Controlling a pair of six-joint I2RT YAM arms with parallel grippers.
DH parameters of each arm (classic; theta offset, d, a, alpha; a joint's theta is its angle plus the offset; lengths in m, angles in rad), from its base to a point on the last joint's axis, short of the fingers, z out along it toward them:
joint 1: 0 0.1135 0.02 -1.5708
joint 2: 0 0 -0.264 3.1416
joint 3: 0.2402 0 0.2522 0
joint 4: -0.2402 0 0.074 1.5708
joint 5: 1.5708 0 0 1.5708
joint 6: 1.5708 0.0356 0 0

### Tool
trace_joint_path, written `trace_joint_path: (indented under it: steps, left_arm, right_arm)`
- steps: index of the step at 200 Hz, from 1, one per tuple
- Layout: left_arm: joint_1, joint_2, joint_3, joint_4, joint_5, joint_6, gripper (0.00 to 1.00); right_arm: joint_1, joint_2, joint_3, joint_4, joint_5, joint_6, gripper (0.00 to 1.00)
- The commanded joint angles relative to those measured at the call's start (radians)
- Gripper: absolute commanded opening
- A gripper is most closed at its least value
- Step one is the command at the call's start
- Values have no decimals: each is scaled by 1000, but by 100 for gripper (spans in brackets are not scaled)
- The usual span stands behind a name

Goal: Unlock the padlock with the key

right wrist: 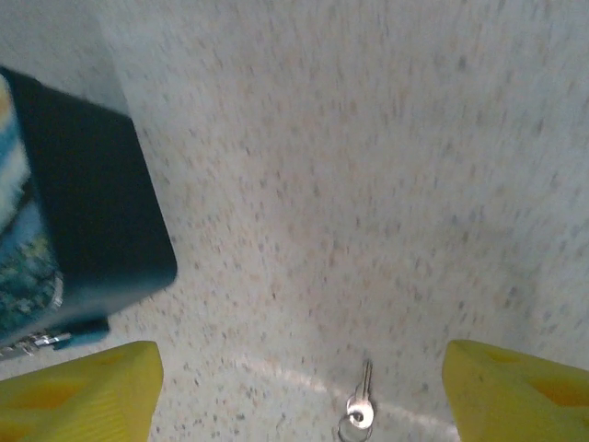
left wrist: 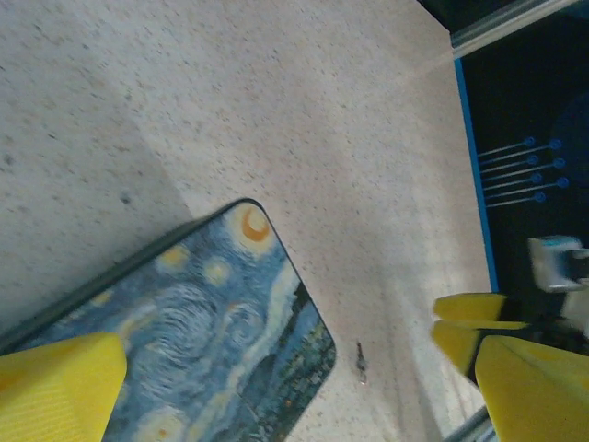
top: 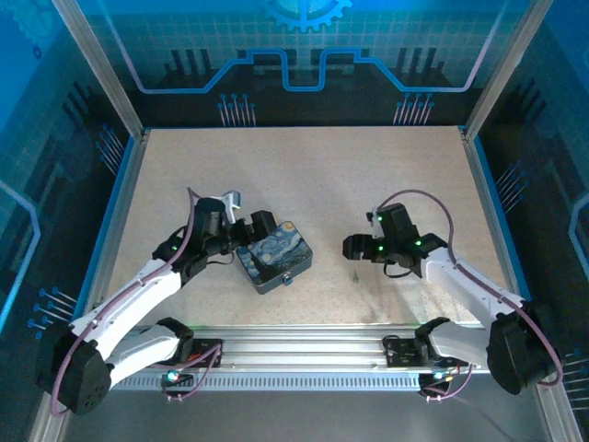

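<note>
The key (right wrist: 361, 405), a small silver key on a ring, lies flat on the speckled table between my right gripper's yellow fingers (right wrist: 78, 391). My right gripper (right wrist: 299, 396) hangs just above it, open and holding nothing. In the top view the key (top: 354, 274) is a dark speck below the right gripper (top: 354, 247). A small silvery padlock (right wrist: 32, 343) hangs at the middle of the near side of the night-sky tin (right wrist: 83, 212). My left gripper (top: 248, 235) is open over the tin's left end (left wrist: 184, 322), and the key (left wrist: 362, 361) lies beyond the tin's corner.
The blue-and-yellow tin (top: 273, 256) lies flat left of centre. Metal frame rails (top: 304, 345) run along the near edge, and blue walls enclose the other three sides. The speckled tabletop (top: 304, 175) stretches behind both arms.
</note>
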Motion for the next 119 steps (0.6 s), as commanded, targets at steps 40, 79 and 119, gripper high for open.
trace_joint_path:
  steps: [40,79,119]
  left_arm:
    - [-123,5,-71,73,7,-112,99]
    - [-132,26,-74,77,11,-109,99]
    - [-132,13,-77,56,-2,-101,99]
  right_arm:
    - [129,133,-13,-41,87,123,71]
    - [159,232,26,-53,130,174,58]
    - [196,260,47,-104,197,200,56]
